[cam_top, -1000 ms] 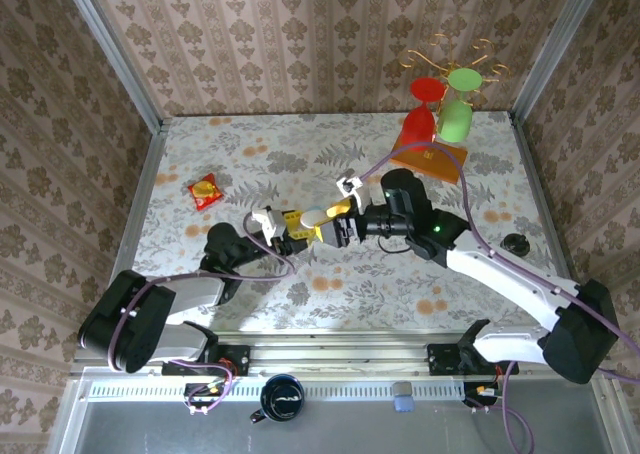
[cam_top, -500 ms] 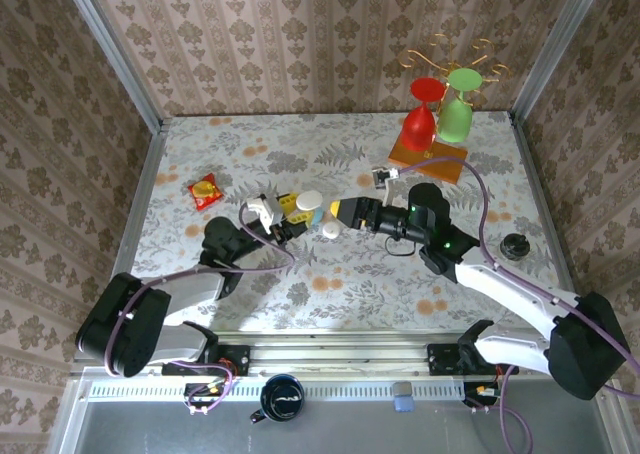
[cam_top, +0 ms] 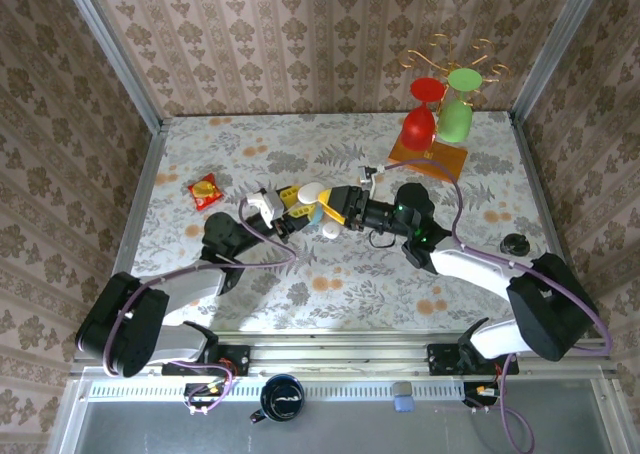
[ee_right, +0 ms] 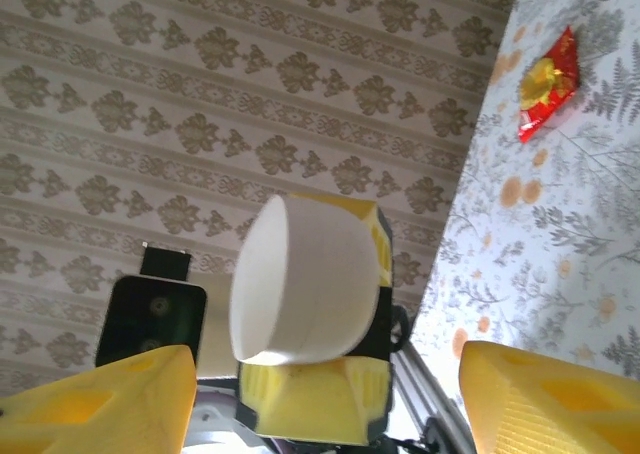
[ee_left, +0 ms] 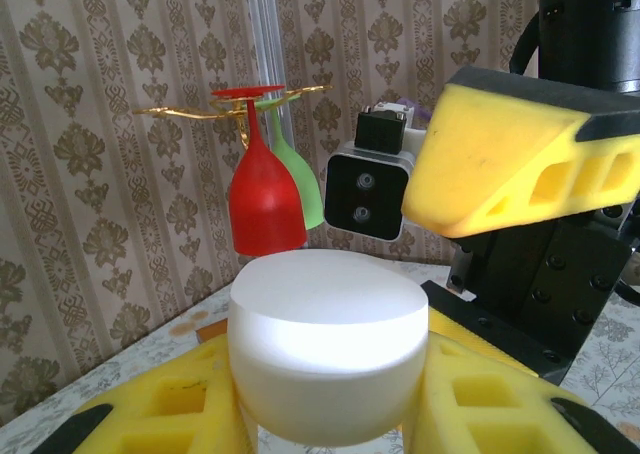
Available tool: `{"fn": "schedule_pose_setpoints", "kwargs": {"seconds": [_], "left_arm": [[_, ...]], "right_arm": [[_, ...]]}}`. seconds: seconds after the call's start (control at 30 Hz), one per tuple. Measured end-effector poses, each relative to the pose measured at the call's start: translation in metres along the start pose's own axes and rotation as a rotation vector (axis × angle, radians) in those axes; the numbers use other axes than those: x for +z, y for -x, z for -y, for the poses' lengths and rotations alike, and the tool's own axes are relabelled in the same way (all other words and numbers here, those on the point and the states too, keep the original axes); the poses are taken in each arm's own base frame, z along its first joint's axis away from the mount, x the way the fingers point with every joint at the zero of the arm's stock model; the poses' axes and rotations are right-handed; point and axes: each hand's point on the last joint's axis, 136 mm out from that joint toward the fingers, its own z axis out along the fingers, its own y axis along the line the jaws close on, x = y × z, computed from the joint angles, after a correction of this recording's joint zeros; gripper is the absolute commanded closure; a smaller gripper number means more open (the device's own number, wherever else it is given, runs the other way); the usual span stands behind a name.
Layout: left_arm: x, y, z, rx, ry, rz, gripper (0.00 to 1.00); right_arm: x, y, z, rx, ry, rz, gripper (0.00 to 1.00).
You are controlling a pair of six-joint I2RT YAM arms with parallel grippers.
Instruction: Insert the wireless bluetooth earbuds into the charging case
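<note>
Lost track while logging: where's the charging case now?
Mid-table in the top view, the charging case sits clamped in the left tool, the open right tool facing it closely.

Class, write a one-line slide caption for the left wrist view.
Left hand grips the charging case; the right hand faces it, wine glasses hanging behind.

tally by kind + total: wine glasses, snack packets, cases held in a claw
Wine glasses: 2, red glass and green glass
Snack packets: 1, red-and-yellow packet
Cases held in a claw: 1, white case in the left claw
Total: 4
</note>
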Motion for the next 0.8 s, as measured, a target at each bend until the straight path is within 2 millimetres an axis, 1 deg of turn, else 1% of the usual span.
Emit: {"fn": "schedule_pose_setpoints", "kwargs": {"seconds": [0.17, 0.27, 0.33, 0.37, 0.47, 0.53, 0.57, 0.63, 0.67, 0.7, 0.77, 0.8], "left_arm": [[0.0019, -0.0079, 0.0013, -0.014, -0.006, -0.017, 0.91], [0.002, -0.0084, 0.0012, -0.015, -0.006, -0.019, 0.91], [0.002, -0.0088, 0.0008, -0.016, -0.005, -0.019, 0.91], [0.0019, -0.0085, 0.0003, -0.015, -0.002, -0.019, 0.91], [0.0019, -0.0085, -0.0007, -0.014, 0.003, -0.018, 0.88], [0.0018, -0.0084, -0.0009, -0.014, 0.004, -0.018, 0.83], [0.0018, -0.0084, -0.0009, -0.014, 0.004, -0.018, 0.77], [0.0018, -0.0085, -0.0009, -0.013, 0.004, -0.018, 0.61], [0.0018, -0.0084, -0.0009, -0.005, 0.004, -0.018, 0.49], [0.0018, -0.0085, -0.001, 0.0, 0.005, -0.018, 0.38], [0.0014, -0.0089, -0.0004, 0.012, 0.001, -0.018, 0.2], [0.0012, -0.0097, 0.0003, 0.02, -0.002, -0.021, 0.15]], "right_arm": [[0.0051, 0.0009, 0.0063, 0.032, 0.004, -0.003, 0.48], [0.0069, 0.0006, 0.0077, 0.042, 0.008, -0.009, 0.61], [0.007, 0.0013, 0.0059, 0.043, 0.015, -0.007, 0.71], [0.0071, 0.0013, 0.0045, 0.045, 0.02, -0.008, 0.75], [0.0071, 0.0018, 0.0041, 0.054, 0.021, -0.007, 0.78], [0.0071, 0.0018, 0.0041, 0.054, 0.021, -0.007, 0.78], [0.0071, 0.002, 0.0042, 0.054, 0.021, -0.007, 0.78], [0.007, 0.0023, 0.0044, 0.054, 0.02, -0.006, 0.77], [0.007, 0.0022, 0.0045, 0.053, 0.02, -0.006, 0.77], [0.0069, 0.0023, 0.0049, 0.052, 0.018, -0.006, 0.77], [0.0063, 0.0035, 0.0075, 0.047, 0.009, -0.003, 0.77], [0.0058, 0.0049, 0.01, 0.041, -0.001, 0.003, 0.77]]}}
